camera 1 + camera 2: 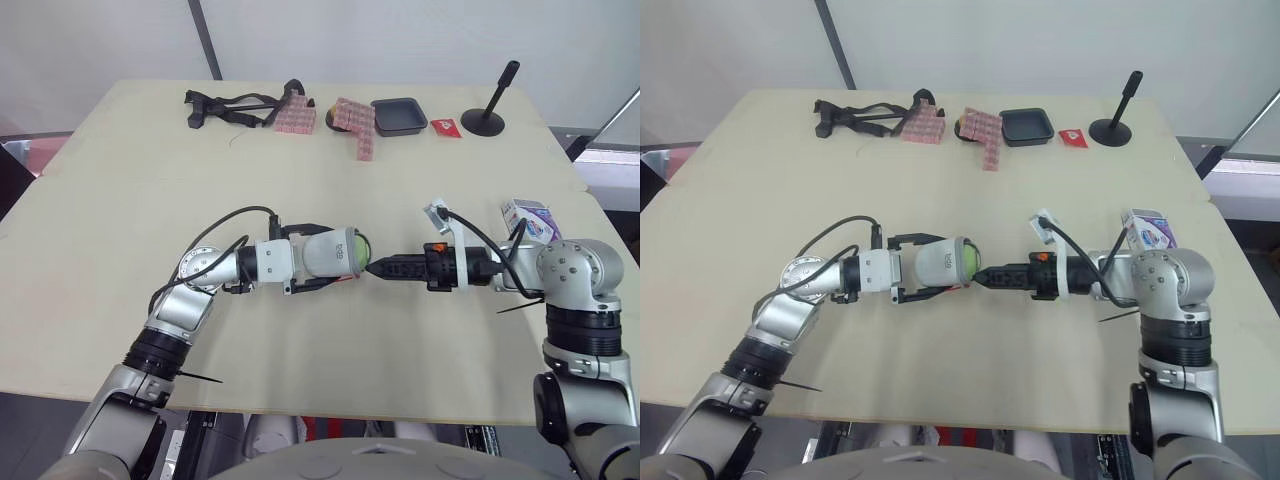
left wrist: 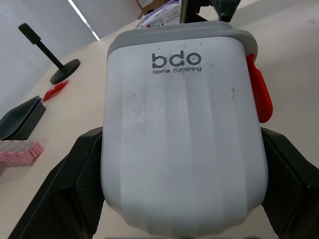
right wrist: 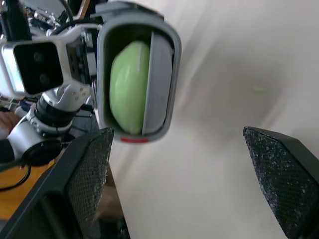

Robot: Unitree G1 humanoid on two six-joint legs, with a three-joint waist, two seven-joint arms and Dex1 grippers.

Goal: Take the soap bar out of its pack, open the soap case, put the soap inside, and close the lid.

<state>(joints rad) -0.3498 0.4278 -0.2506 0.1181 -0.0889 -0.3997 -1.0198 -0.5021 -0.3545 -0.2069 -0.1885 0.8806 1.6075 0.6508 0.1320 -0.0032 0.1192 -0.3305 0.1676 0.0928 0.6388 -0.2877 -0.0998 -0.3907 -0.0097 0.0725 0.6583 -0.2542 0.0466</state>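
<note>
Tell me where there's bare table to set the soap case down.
Free: the table band between the far row and the soap case, plus the strip from it to the near edge. Crowded: far edge, strap to stand, and by the soap pack.

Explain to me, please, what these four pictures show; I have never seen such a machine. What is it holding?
This is a humanoid robot with two arms. Two pictures look down from its head; two come from its wrist cameras. Its left gripper clamps a white soap case with green soap showing inside. The right gripper, fingers open, points at the case. The soap pack lies on the table by the right arm. At the far edge are black straps, pink blocks, a black tray and a black stand.
</note>
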